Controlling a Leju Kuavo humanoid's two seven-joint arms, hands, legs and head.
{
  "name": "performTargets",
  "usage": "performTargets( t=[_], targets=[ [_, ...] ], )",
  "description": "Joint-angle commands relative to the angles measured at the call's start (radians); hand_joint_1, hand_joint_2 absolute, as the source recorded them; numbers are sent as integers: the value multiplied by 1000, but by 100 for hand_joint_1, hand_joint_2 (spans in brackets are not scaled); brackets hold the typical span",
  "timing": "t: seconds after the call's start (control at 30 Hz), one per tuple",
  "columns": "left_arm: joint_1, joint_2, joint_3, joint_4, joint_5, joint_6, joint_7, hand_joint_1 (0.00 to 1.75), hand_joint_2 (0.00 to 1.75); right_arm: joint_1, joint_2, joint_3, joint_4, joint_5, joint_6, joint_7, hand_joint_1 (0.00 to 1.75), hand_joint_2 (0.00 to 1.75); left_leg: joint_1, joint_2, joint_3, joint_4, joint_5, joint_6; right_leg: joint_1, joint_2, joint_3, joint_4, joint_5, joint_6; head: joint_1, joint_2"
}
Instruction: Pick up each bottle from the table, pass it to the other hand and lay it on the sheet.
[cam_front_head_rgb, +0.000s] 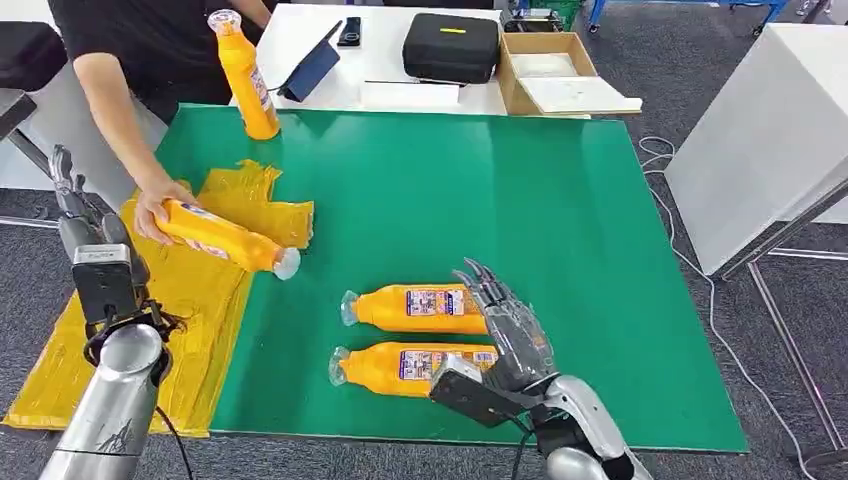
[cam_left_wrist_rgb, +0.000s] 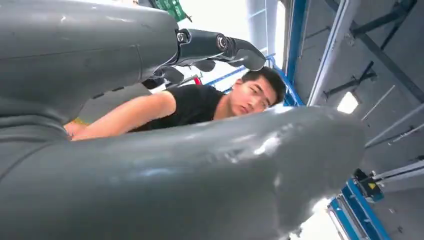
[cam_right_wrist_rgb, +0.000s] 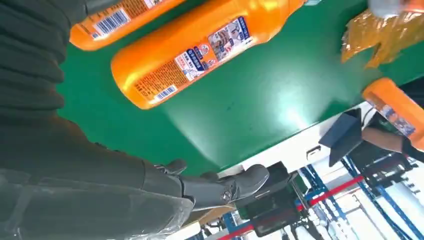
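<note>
Bottles (cam_front_head_rgb: 415, 309) lie by the empty, spread right hand (cam_front_head_rgb: 510, 325) (left hand (cam_front_head_rgb: 70, 190) idle, fingers apart). Pickup seems next: it must close around the nearer one.

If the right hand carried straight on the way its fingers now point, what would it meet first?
Probably nothing soon: the right hand points up-table past the bases of the two lying bottles, over bare green table. Depth is unclear; the white desk beyond lies farther on.
</note>
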Motion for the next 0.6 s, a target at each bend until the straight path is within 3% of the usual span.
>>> performTargets(
  t=[0.03, 0.6],
  targets=[
    [37, -30, 56, -43, -28, 0, 7, 0, 0, 95, -10, 72, -103, 178, 2, 147, 0, 175, 2, -3, 4, 0, -2, -6, 1, 1, 5, 0, -1, -3, 0, 0],
    [-9, -43, 56, -19, -38, -26, 23, 0, 0, 111, 59, 94, 51, 446, 152, 300, 0, 175, 3, -3, 4, -1, -1, -5, 2, 1, 5, -2, 0, -2, 0, 0]
  ],
)
